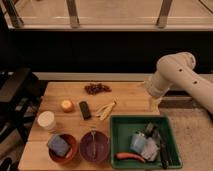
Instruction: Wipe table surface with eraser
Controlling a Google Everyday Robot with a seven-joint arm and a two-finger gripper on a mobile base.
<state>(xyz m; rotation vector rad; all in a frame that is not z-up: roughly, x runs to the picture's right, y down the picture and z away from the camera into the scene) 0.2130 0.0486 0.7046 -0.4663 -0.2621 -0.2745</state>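
Eraser [85, 109] lies flat on the tabletop [127, 97], left of centre, between an orange fruit [67, 105] and a pale peel [106, 110], touching neither. The gripper [153, 100] hangs at the tabletop's right edge, well apart from the eraser; whether it is released or clenched I cannot tell. Best approach is probably from above, across the block's short width, clear of both neighbours.

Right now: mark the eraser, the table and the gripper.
eraser [85, 110], camera view, middle of its dark top face.
table [127, 95], camera view, bare boards near the far right corner.
gripper [154, 102], camera view, its lower end, at the table's right edge.
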